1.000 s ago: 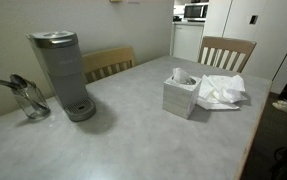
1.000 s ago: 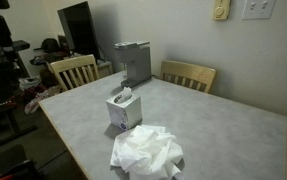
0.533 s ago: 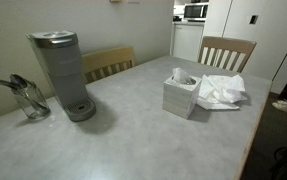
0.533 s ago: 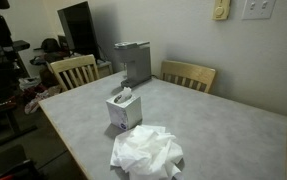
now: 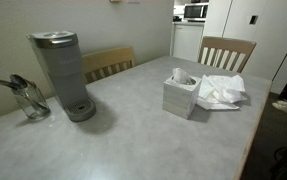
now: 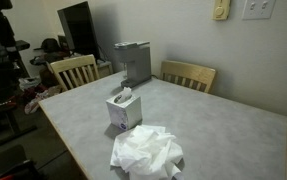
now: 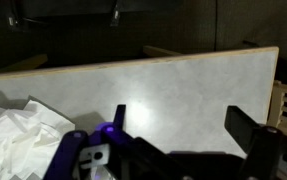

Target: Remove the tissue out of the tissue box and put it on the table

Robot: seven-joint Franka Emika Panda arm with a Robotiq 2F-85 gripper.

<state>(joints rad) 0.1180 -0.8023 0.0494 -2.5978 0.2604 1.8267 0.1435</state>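
A white tissue box [image 5: 180, 95] stands on the grey table [image 5: 133, 135], with a tissue poking out of its top; it also shows in the other exterior view [image 6: 124, 109]. A crumpled pile of white tissues [image 5: 223, 91] lies on the table beside the box in both exterior views [image 6: 146, 152], and at the lower left of the wrist view [image 7: 18, 140]. The arm shows in only one exterior view, at its upper left edge. In the wrist view my gripper [image 7: 183, 125] hangs above bare table, its fingers wide apart with nothing between them.
A grey coffee maker [image 5: 61, 75] stands on the table, with a glass jar [image 5: 28, 100] beside it. Wooden chairs [image 5: 227, 52] stand at the table's edges [image 6: 187, 74]. A small wall fitting [image 6: 220, 9] hangs behind.
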